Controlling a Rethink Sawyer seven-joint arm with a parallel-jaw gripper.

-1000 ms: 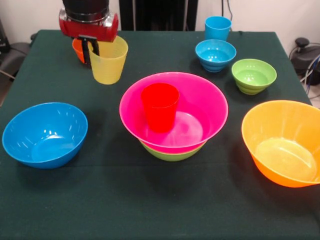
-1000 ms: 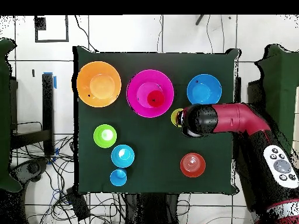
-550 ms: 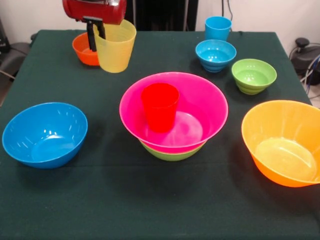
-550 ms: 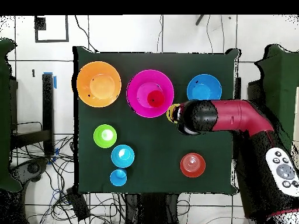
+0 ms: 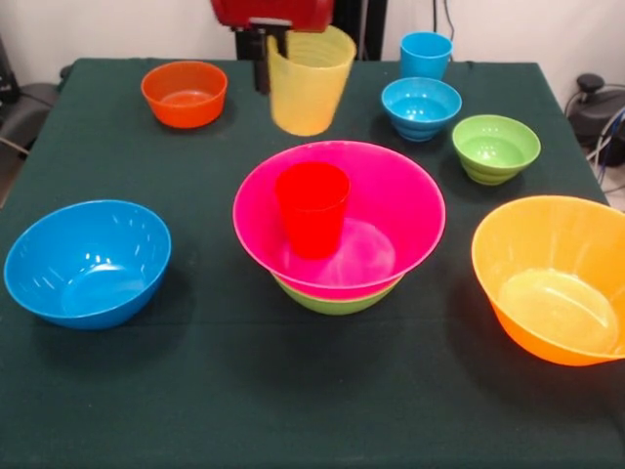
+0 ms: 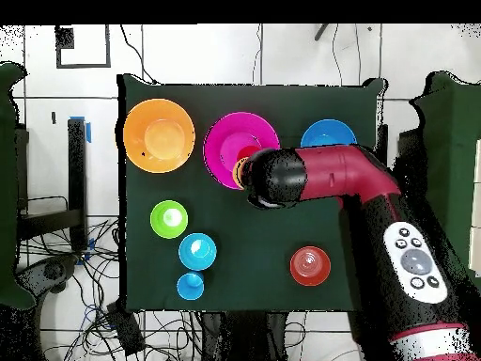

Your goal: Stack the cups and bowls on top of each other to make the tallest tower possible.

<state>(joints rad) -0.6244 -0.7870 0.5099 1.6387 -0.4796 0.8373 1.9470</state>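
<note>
We see the gripper (image 5: 274, 44) pinching the rim of the yellow cup (image 5: 309, 80), which hangs above the table just behind the pink bowl (image 5: 391, 210). The red cup (image 5: 312, 208) stands inside this bowl.

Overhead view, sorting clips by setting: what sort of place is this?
Probably a robotics lab: a green-clothed table stands on a tape-gridded white floor, loose cables trail beside it, and a red and black robot arm reaches over.

The yellow cup (image 5: 310, 80) was translucent and ribbed; the red cup (image 5: 312, 208) and pink bowl (image 5: 391, 210) were plain.
</note>
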